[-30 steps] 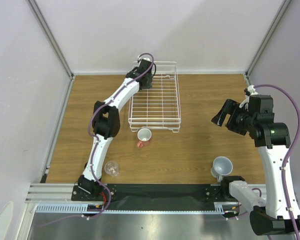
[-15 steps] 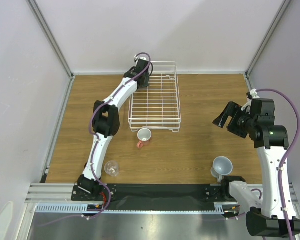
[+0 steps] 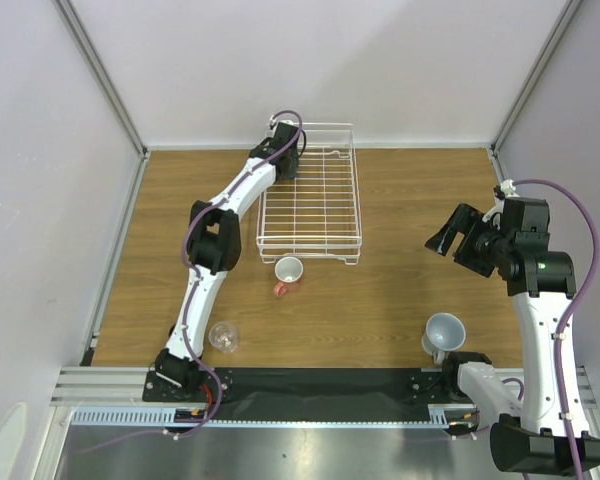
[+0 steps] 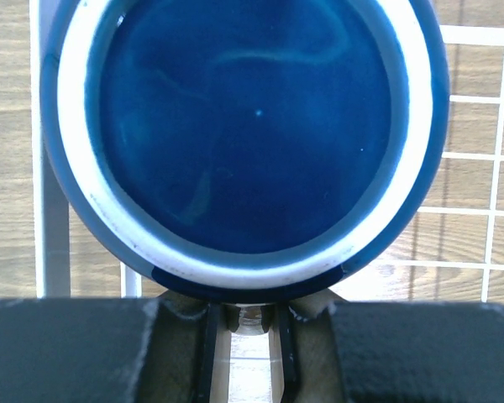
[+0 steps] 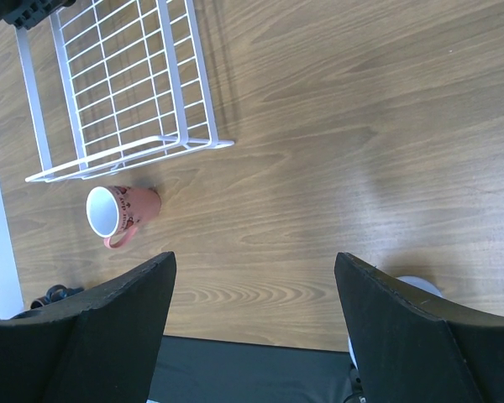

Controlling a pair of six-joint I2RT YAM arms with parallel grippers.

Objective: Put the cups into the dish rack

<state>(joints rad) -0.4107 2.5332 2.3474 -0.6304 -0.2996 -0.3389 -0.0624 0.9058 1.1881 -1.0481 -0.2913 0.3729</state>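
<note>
Placing step. Left gripper (image 4: 244,323), nearly closed, pinches the blue cup (image 4: 244,126) over the rack's (image 3: 357,200) upper-left corner. Right gripper (image 3: 450,228) is wide open and empty at frame right. Next, probably: lower and release. Pink cup (image 3: 289,270), grey mug (image 3: 444,330) and glass (image 3: 223,336) wait on the desk (image 3: 400,200).

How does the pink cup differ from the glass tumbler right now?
The salmon-pink cup is opaque with a white inside; the clear glass tumbler is see-through. The cup has a handle; the tumbler shows none. The cup stands upright just before the dish rack; the tumbler sits by the left arm's base. Both rest on the table, outside the rack.
</note>
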